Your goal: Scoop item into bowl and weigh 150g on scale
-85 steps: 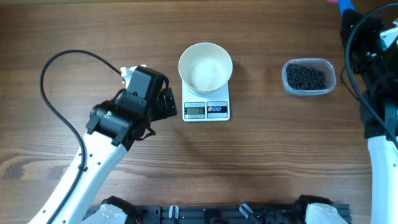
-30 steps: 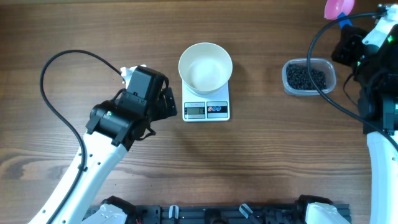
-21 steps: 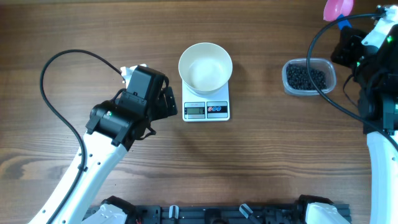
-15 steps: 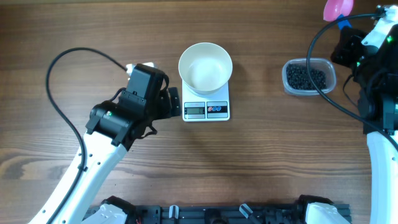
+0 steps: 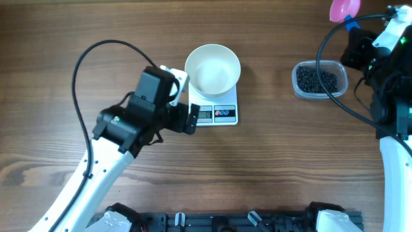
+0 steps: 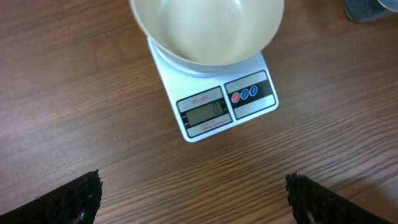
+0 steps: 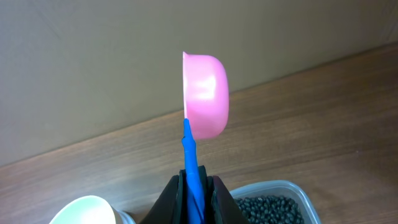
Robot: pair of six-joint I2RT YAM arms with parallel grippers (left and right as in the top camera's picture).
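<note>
Beside scale [image 5: 214,114]: left claw [image 6: 199,202] just moved in, spread wide, holding nothing. Empty bowl [image 5: 212,67] sits on scale. By tub [image 5: 342,87] of beans [image 5: 317,79], right claw [image 7: 198,186] pinches pink scoop [image 7: 205,93]. Scooping not begun; scale maybe gets set first.

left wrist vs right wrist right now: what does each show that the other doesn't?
Left wrist only: the scale with its display and red and blue buttons, and the open left tool.
Right wrist only: the right tool shut on the blue handle of a pink scoop, and the black pellets in the clear tub.
Both: the white bowl and the wooden table. A grey sliver at the left wrist view's top right may be the tub.
</note>
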